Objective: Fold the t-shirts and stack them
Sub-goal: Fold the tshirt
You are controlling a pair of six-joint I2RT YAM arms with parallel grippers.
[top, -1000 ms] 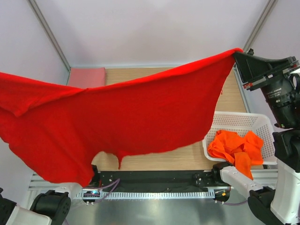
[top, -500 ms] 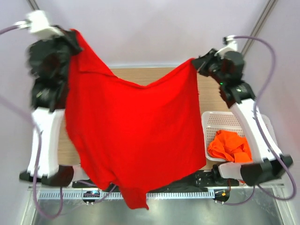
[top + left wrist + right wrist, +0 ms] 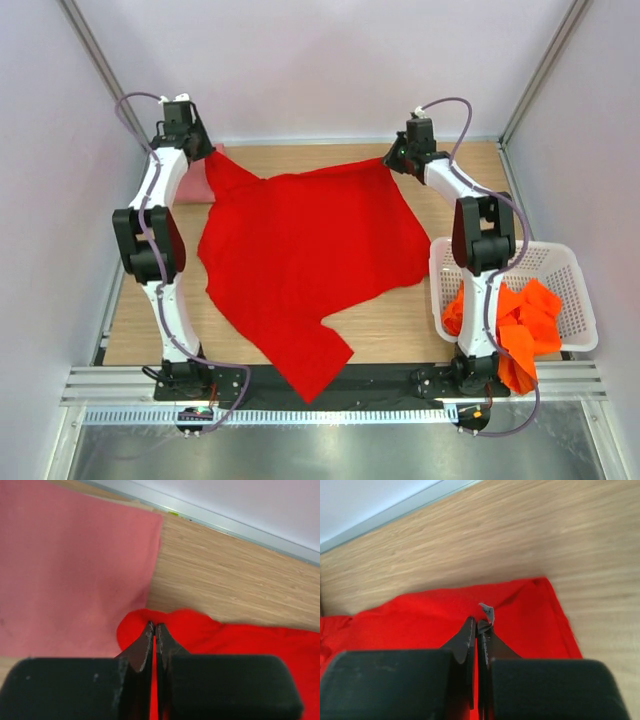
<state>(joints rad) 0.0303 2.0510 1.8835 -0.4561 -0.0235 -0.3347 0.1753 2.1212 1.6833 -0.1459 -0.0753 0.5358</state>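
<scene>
A bright red t-shirt [image 3: 300, 255] lies spread on the wooden table, one end reaching the near edge. At its far left corner my left gripper [image 3: 207, 152] is shut on the red cloth [image 3: 200, 635], with cloth showing between the closed jaws. My right gripper [image 3: 392, 160] is shut on the far right corner [image 3: 520, 615], a small grey tag [image 3: 487, 612] at its tips. A salmon pink t-shirt [image 3: 65, 575] lies folded flat at the far left, beside the left gripper. Orange t-shirts [image 3: 515, 320] are heaped in the basket.
A white lattice basket [image 3: 565, 270] stands at the right edge of the table, orange cloth spilling over its near rim. Pale walls close in the far and side edges. Both arms stretch from the near rail to the far side.
The red t-shirt was held up high and stretched between the grippers; both arms have swung away and down, and the shirt now lies spread on the table.
</scene>
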